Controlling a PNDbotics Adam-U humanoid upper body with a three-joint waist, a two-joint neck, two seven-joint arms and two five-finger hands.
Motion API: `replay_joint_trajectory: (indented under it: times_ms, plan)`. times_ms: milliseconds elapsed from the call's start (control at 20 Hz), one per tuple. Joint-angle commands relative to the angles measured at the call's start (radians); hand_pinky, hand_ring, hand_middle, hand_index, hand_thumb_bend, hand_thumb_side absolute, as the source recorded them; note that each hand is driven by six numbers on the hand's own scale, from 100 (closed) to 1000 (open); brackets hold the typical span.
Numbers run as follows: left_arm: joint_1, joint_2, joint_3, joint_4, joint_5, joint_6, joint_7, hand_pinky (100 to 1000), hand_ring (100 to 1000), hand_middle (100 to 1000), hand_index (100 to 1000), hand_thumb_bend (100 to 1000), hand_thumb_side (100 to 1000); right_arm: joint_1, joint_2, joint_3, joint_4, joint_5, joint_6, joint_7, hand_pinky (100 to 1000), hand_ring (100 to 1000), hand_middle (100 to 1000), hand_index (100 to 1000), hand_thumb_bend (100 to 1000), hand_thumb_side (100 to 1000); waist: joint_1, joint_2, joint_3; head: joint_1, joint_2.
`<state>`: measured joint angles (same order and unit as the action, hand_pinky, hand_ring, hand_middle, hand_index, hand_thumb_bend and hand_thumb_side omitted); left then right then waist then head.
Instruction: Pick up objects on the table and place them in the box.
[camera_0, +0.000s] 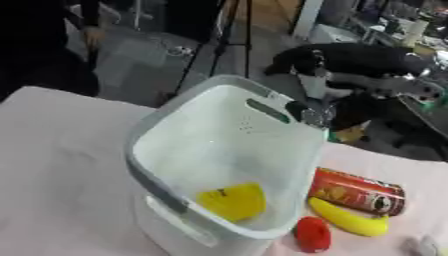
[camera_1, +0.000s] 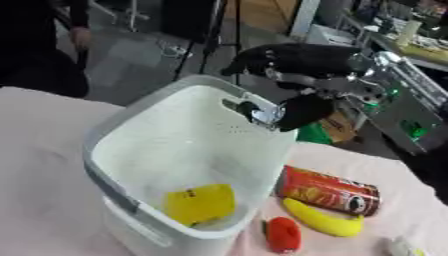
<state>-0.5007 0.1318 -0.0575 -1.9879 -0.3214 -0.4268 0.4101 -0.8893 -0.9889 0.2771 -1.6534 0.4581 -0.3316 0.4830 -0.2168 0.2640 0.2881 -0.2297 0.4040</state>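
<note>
Right hand (camera_1: 302, 112) over box (camera_1: 114, 130) rim at 1 o'clock, finger state unclear. Banana (camera_0: 350, 220) at 5 o'clock: light, soft, likely slick; grasp mid-curve. Can (camera_0: 359, 192) rigid.

We can read no text, number or sign anywhere in these views. The red can (camera_1: 328, 192), lying on the table just right of the white box (camera_0: 175, 150), carries a printed label with a round dark emblem near its right end, but we cannot make out its lettering.

Probably a workshop: tripod legs (camera_0: 197, 50) and cluttered benches (camera_1: 411, 45) behind.
</note>
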Motion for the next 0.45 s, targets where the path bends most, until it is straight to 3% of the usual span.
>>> replay_joint_trajectory:
  times_ms: [50,450]
  plan:
    - [-0.011,0.007,0.000,-0.012,0.003,-0.001,0.003,902,941,1000,1000,244,1000,-0.019,-0.033,-0.032,-0.011,-0.012,0.005,-0.016,1000,1000,894,1000,100,847,0.013,-0.017,-0.009,0.002,-0.005]
    - [-0.001,0.010,0.016,-0.012,-0.007,0.009,0.018,902,941,1000,1000,243,1000,0.091,-0.155,-0.146,-0.110,-0.093,0.061,-0.124,1000,1000,875,995,100,823,0.038,-0.021,-0.044,0.056,0.010]
